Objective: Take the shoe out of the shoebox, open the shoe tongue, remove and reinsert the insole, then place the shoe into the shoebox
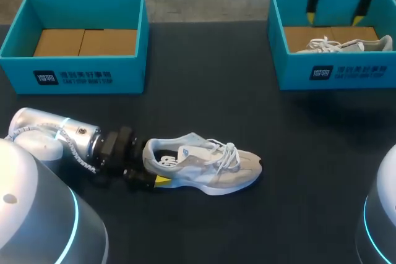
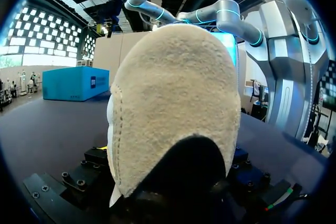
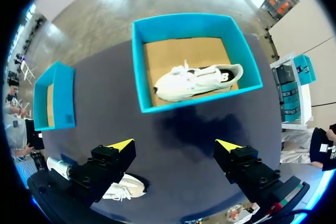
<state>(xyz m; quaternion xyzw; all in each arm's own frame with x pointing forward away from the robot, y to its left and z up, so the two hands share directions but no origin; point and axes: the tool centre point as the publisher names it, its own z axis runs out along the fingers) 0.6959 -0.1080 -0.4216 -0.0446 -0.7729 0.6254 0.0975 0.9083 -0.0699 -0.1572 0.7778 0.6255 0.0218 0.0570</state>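
Left arm first: a silver cylindrical link (image 1: 40, 133) wore a glowing cyan ring, and a white ribbed cable (image 1: 77, 151) ran along to the black wrist block (image 1: 114, 149). The right gripper (image 3: 174, 145) showed two black finger blocks (image 3: 105, 163) dotted with round screws, sharp yellow triangular tips (image 3: 122, 144) and a small red-and-green stripe (image 3: 286, 196). The big pale grey domed shoulder (image 1: 31, 214) was cyan-banded too.

We see a dark bench (image 1: 204, 227) filling most of the frame. At the upper right stands a second teal box (image 1: 294, 69), its floor lined with brown cardboard (image 1: 306, 35). A pale sneaker (image 1: 346, 46) with white laces stands upright inside that box.
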